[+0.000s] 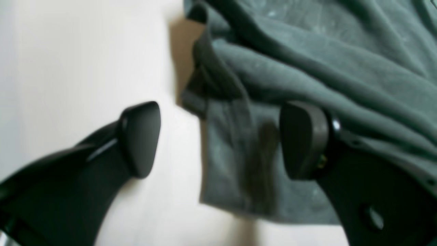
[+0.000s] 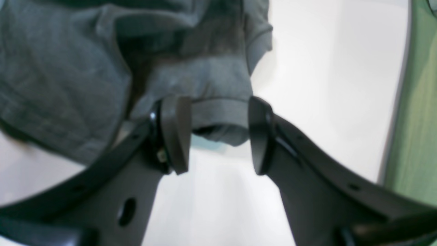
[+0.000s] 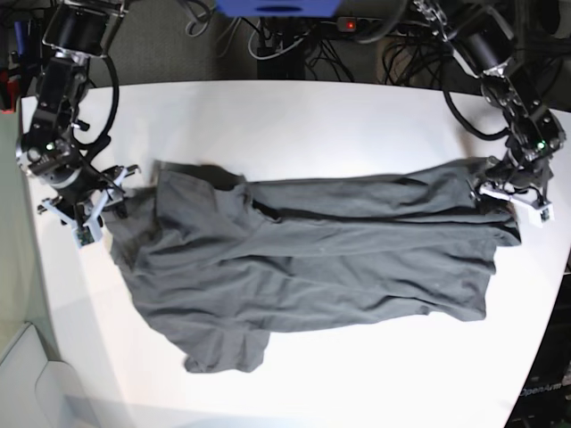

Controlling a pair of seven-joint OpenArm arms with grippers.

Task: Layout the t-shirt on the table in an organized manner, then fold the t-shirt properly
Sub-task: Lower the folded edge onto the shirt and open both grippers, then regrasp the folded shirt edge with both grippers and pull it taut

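The t-shirt (image 3: 312, 263) lies spread and wrinkled across the white bench (image 3: 294, 111). The left pincer (image 1: 218, 140) gapes wide over its edge; the right pincer (image 2: 218, 135) stands apart around a hemmed fold.

Tangled black cables (image 3: 294, 40) behind, dim.

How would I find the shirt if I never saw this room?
Look at the big white smooth table with rounded corners. Spread across its middle lies the dark grey soft fabric t-shirt, rumpled and stretching from one robot arm to the other. It is the only cloth there.
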